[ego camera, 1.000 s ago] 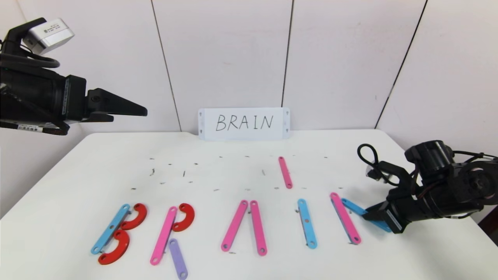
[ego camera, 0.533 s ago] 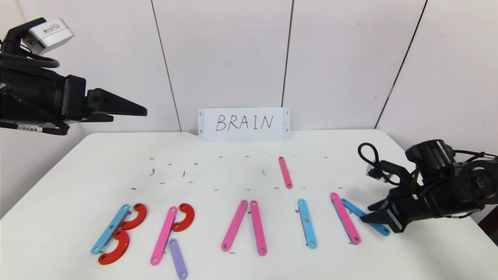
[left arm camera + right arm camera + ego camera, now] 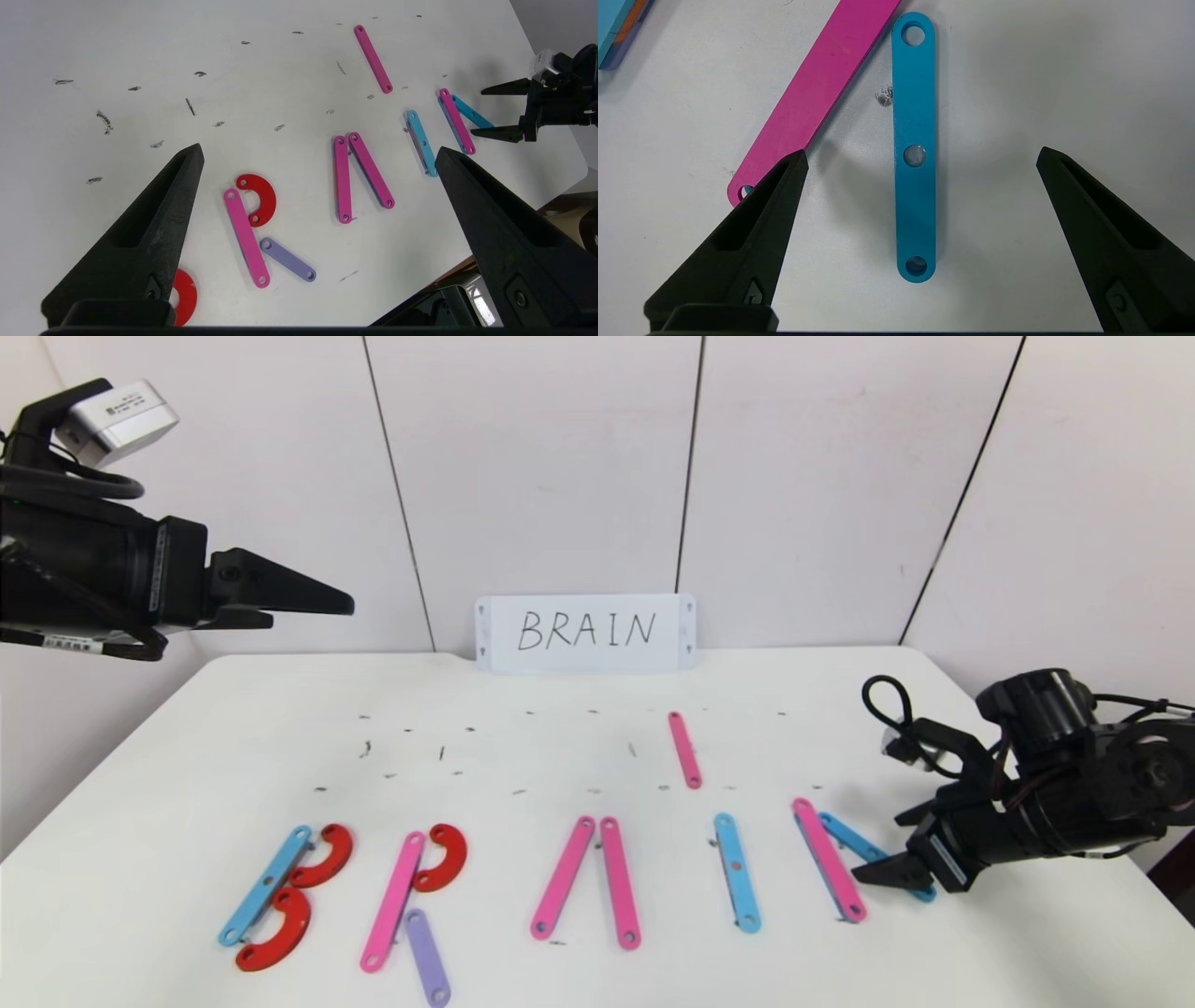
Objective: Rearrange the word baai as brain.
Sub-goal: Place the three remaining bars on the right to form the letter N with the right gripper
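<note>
I see no containers on the white surface (image 3: 187, 728); every flat plastic strip lies loose on it. My right gripper (image 3: 920, 156) hangs low near the surface's right edge, its fingers (image 3: 752, 224) spread wide and holding nothing. The short light-blue perforated bar (image 3: 914, 154) lies flat between them, touching neither. Just beside it, the long pink bar (image 3: 829, 859) slants away, their far ends nearly meeting; one finger tip overlaps this pink bar's near end in the right wrist view.

The row of plastic letters (image 3: 579, 882) runs along the near side of the surface: a blue bar with two red curved pieces (image 3: 280, 896), a pink bar with one red curve and a purple bar (image 3: 415, 905), two pink bars leaning together, a single blue bar (image 3: 736, 873), then the pink-and-blue pair on the right. A spare pink bar (image 3: 684, 749) lies apart, farther back.

From the head view, the right gripper covers part of the short blue bar. The purple bar's end is right at the frame's edge.

My left gripper (image 3: 308, 597) is parked high at the left, fingers wide, empty. The white handwritten BRAIN card (image 3: 586, 633) stands at the back wall. Open room remains behind the letters.
</note>
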{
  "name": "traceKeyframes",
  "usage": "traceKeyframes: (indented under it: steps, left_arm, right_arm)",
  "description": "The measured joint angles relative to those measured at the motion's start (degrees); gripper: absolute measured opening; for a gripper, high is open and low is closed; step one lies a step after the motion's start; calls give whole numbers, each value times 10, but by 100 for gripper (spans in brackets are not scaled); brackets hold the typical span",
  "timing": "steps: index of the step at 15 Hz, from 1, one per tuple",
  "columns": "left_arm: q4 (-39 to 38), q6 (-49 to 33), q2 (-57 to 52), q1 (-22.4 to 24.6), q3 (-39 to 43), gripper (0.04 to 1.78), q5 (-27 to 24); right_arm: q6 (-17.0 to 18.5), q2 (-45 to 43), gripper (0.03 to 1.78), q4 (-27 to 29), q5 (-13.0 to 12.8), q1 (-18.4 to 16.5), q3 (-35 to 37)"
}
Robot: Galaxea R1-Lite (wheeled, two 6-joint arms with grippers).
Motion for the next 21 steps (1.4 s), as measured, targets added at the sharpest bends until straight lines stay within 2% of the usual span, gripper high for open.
traceKeyframes:
  steps: [3, 5, 9, 11, 12, 16, 19, 21]
  left_arm:
    - [0, 0, -1, 0, 0, 173, 0]
    - [0, 0, -1, 0, 0, 173, 0]
    - [1, 0, -1, -2, 0, 173, 0]
    - [1, 0, -1, -4, 1, 173, 0]
    - [0, 0, -1, -4, 1, 173, 0]
    - [0, 0, -1, -4, 1, 173, 0]
    - [1, 0, -2, -4, 0, 173, 0]
    - [1, 0, -2, -4, 0, 173, 0]
  right_arm:
    - [6, -21, 174, 7, 0, 4, -4]
    - [22, -50, 174, 22, 1, 9, -20]
    - [97, -100, 174, 105, -2, 30, -124]
    - [153, -111, 174, 131, -9, 51, -194]
    - [182, -111, 174, 133, -19, 66, -222]
    - [292, -73, 174, 133, -102, 141, -316]
    - [341, -16, 174, 131, -174, 188, -372]
    - [373, 26, 174, 131, -211, 212, -404]
